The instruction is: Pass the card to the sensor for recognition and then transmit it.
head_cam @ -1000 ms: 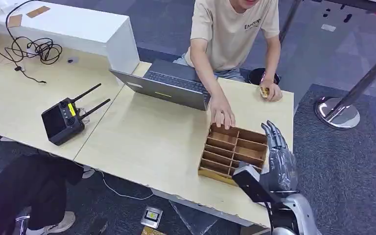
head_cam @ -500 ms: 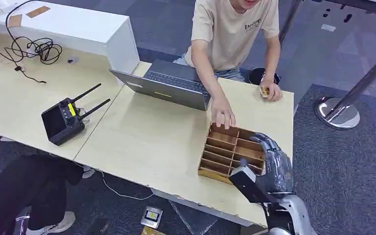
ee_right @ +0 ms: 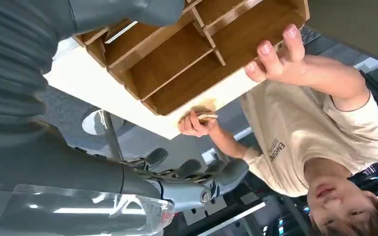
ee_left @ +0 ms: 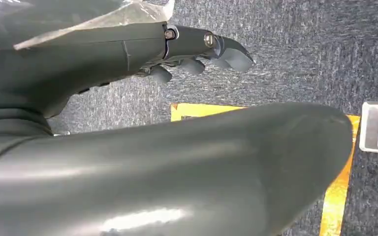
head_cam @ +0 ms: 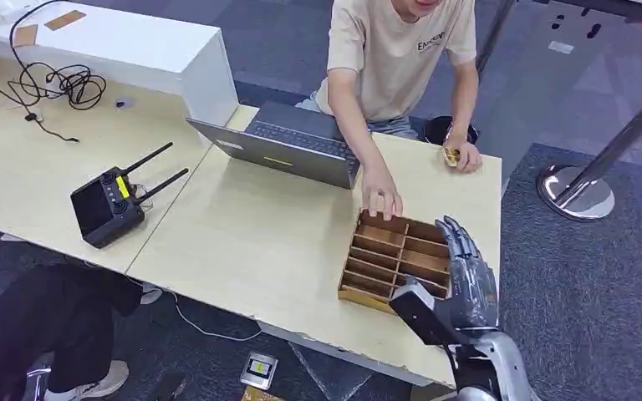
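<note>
**Inspector:** Head view: right hand (head_cam: 466, 271) stands over the right side of the wooden rack (head_cam: 394, 261), near the desk's (head_cam: 251, 242) right front corner, fingers spread and grasping nothing. The person's near hand (head_cam: 382, 199) rests on the rack's far edge.

**Assistant:** And the card?

**Inspector:** Something small and tan sits in the person's other hand (head_cam: 464, 156) at the desk's far right edge, possibly cards (head_cam: 450, 155); too small to confirm. No sensor identifiable.

**Assistant:** Risks?

**Inspector:** In my judgement, a reach into the rack could knock its dividers or crowd the person's fingers. The slots appear bare, so a grasp may close on nothing.

**Assistant:** Left hand?

**Inspector:** Left hand (ee_left: 197, 54) hangs over carpet, fingers open and extended, holding nothing visible.
</note>
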### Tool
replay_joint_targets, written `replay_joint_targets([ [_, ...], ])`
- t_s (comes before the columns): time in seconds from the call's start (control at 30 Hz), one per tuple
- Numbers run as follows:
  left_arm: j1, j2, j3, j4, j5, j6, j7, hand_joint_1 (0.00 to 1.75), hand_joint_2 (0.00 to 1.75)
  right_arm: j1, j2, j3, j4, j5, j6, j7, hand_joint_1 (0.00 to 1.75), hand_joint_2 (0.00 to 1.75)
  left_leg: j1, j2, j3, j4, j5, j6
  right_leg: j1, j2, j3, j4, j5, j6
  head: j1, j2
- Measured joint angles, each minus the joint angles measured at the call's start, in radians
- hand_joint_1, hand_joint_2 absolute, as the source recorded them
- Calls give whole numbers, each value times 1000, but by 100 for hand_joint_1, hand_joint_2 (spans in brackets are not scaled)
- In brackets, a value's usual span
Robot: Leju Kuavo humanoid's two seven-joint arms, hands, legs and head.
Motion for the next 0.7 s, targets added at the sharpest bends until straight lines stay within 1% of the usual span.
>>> replay_joint_targets([
  [0.03, 0, 0, 0, 0, 0, 0, 0, 0, 0, 0, 0, 0, 2, 0, 0, 0, 42, 175, 0, 0, 0, 0, 0, 0, 0, 0, 0, 0, 0, 0, 0, 0],
  [0.07, 0, 0, 0, 0, 0, 0, 0, 0, 0, 0, 1, 0, 4, 0, 0, 0, 42, 175, 0, 0, 0, 0, 0, 0, 0, 0, 0, 0, 0, 0, 0, 0],
  [0.1, 0, 0, 0, 0, 0, 0, 0, 0, 0, 0, 1, 1, 6, 0, 0, 0, 52, 175, 0, 0, 0, 0, 0, 0, 0, 0, 0, 0, 0, 0, 0, 0],
  [0.2, 0, 0, 0, 0, 0, 0, 0, 0, 0, -1, 2, 2, 18, 2, -4, -4, 49, 175, 0, 0, 0, 0, 0, 0, 0, 0, 0, 0, 0, 0, 0, 0],
  [0.3, 0, 0, 0, 0, 0, 2, 0, 0, 0, -1, 3, 5, 32, 3, -12, -10, 51, 175, 0, 0, 0, 0, 0, 0, 0, 0, 0, 0, 0, 0, 0, 0],
  [0.33, 0, 0, 0, 0, 0, 2, 0, 0, 0, -1, 3, 5, 37, 3, -14, -11, 45, 175, 0, 0, 0, 0, 0, 0, 0, 0, 0, 0, 0, 0, 0, 0],
  [0.43, 0, -1, 0, 0, 0, 2, 0, 0, 0, -2, 7, 7, 58, 3, -19, -15, 42, 175, 0, 0, 0, 0, 0, 0, 0, 0, 0, 0, 0, 0, 0, 0],
  [0.47, 0, -1, 0, 0, 0, 2, 0, 0, 0, -2, 8, 7, 64, 3, -19, -16, 44, 175, 0, 0, 0, 0, 0, 0, 0, 0, 0, 0, 0, 0, 0, 0],
  [0.7, 0, -1, 0, 0, -2, 2, 0, 0, 0, -4, 13, 7, 95, 7, -26, -16, 40, 175, 0, 0, 0, 0, 0, 0, 0, 0, 0, 0, 0, 0, 0, 0],
])
